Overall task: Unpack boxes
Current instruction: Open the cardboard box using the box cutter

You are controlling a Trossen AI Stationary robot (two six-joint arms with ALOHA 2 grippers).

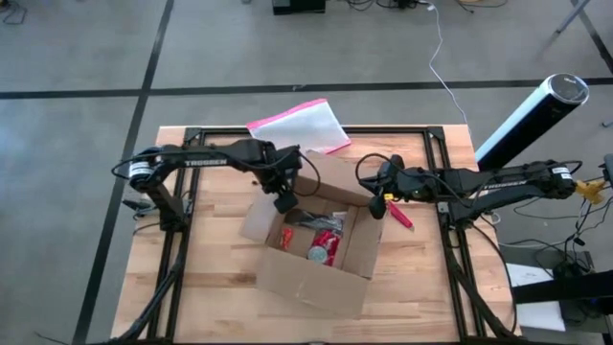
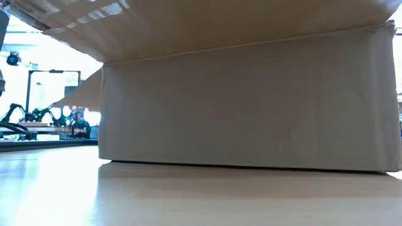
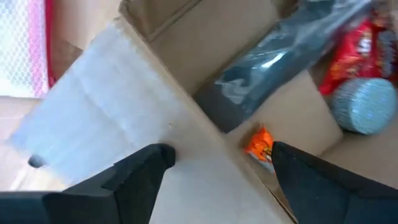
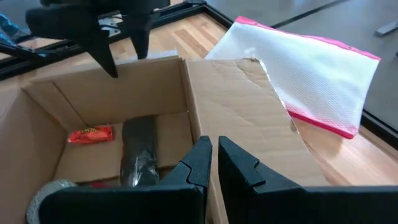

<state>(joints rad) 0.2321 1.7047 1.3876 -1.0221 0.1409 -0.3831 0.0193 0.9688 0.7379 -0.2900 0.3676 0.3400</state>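
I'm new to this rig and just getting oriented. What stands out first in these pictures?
An open box sits mid-table, holding red packets and a dark wrapped item. The left tool is open over the box's rim, and the right tool, nearly shut, is at the box's far flap. A pink-edged pouch lies at the table's far edge.

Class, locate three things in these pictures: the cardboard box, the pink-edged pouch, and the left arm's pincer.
cardboard box [image 1: 316, 283]: high view, near outer wall.
pink-edged pouch [image 4: 311, 68]: right wrist view, its translucent middle.
left pincer [image 1: 284, 203]: high view, at the fingertips over the box's open top.
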